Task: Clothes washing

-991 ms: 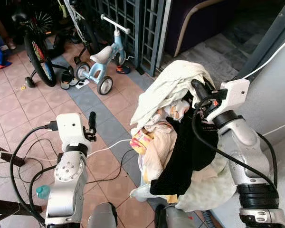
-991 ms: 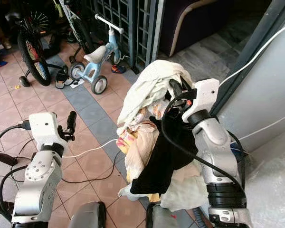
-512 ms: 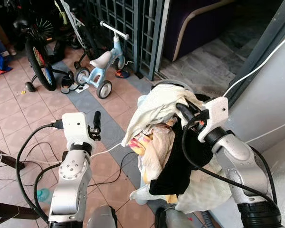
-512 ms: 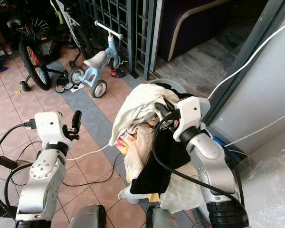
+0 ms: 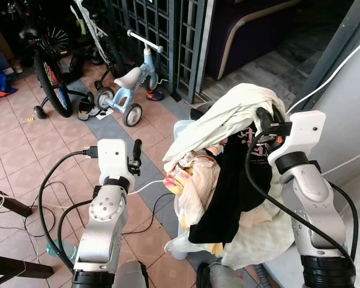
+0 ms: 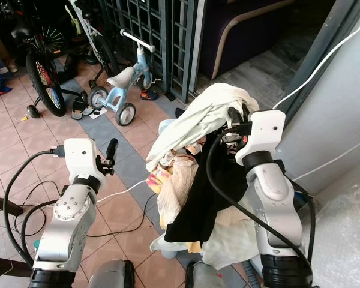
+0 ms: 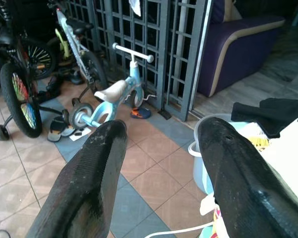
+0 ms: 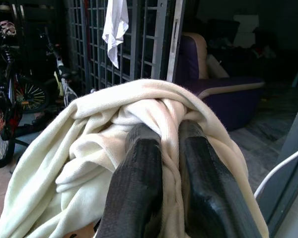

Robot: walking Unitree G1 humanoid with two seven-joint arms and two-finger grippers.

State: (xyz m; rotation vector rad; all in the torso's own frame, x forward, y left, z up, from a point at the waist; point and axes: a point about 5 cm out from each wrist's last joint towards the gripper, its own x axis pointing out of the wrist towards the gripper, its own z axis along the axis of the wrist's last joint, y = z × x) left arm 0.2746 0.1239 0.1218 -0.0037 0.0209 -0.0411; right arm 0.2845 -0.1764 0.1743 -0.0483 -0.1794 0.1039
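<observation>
Right gripper (image 8: pixel 161 148), raised on the right, with its jaws pinched on a fold of the cream towel (image 5: pixel 222 117); the towel drapes over a bundle of clothes in a basket, including a black garment (image 5: pixel 231 186). Left gripper (image 7: pixel 159 148), left of the bundle, jaws spread wide and holding nothing, facing the far blue balance bike (image 5: pixel 129 81).

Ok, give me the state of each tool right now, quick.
Left tool: open, holding nothing, raised over the tiled floor.
Right tool: shut on the cream cloth, lifting it over the laundry bundle.
</observation>
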